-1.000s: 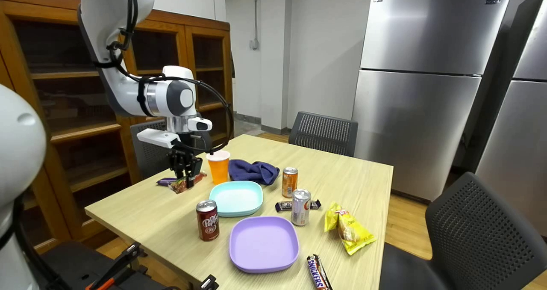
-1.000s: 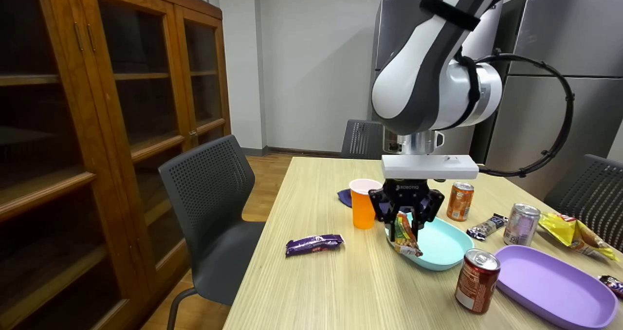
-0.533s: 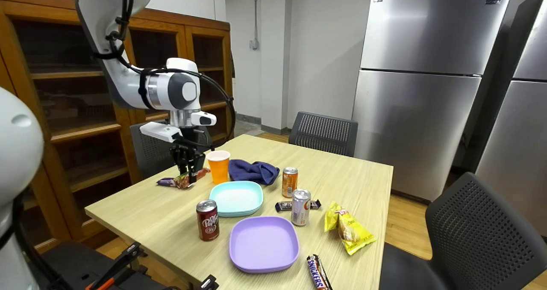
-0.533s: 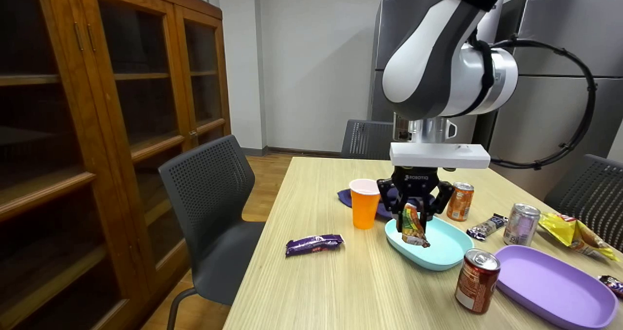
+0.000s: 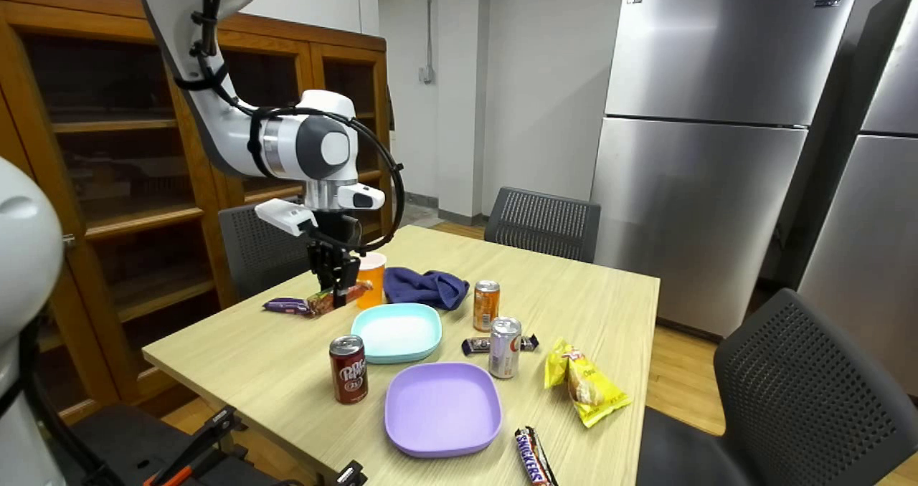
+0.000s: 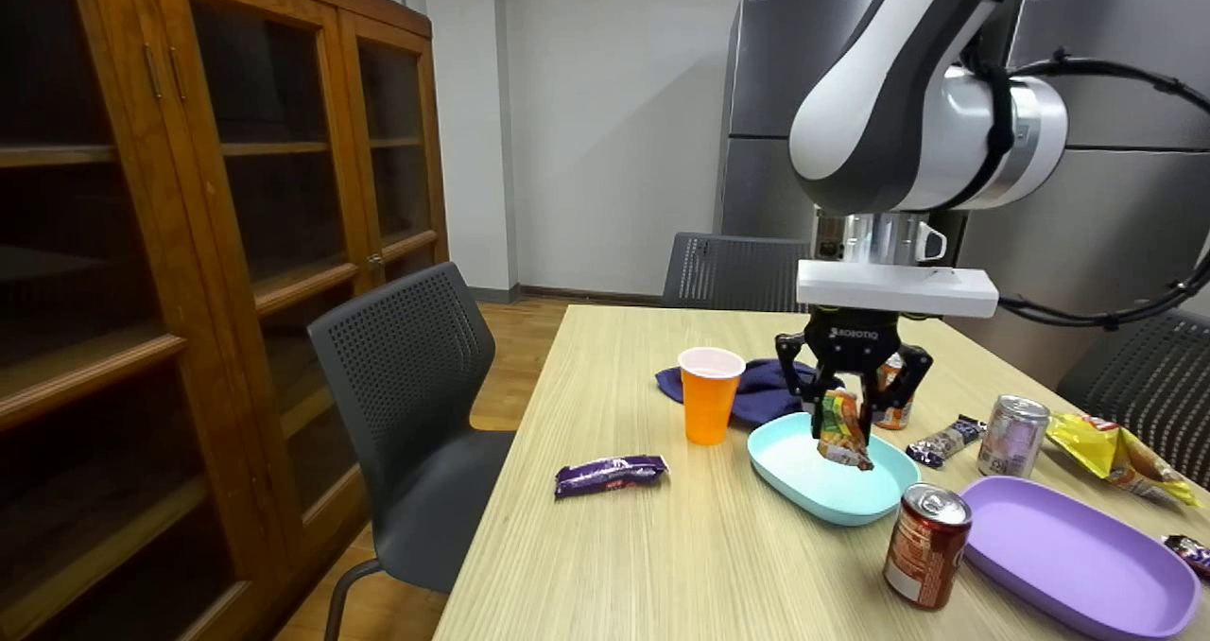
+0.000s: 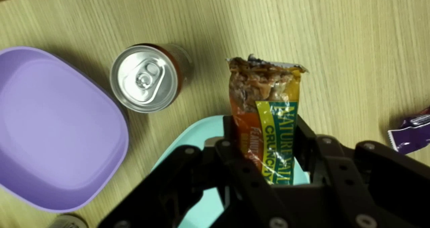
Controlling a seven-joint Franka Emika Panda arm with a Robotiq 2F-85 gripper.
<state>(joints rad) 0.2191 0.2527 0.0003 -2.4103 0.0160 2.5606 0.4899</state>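
1 flat orange-and-green foil-wrapped bar [image 7: 268, 120] clamped in the black 2-fingered gripper [image 6: 841, 422] suggests a carrying step, next needing clearance from the rounded turquoise plastic plate [image 5: 396, 332] below.

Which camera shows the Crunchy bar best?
The wrist view: the Crunchy bar looks big there, with words you can read. Both exterior views show it small, held in the gripper, words too tiny to read.

In an exterior view you've carried the gripper [image 6: 842, 424] and its granola bar [image 6: 840, 433] higher and farther right of centre
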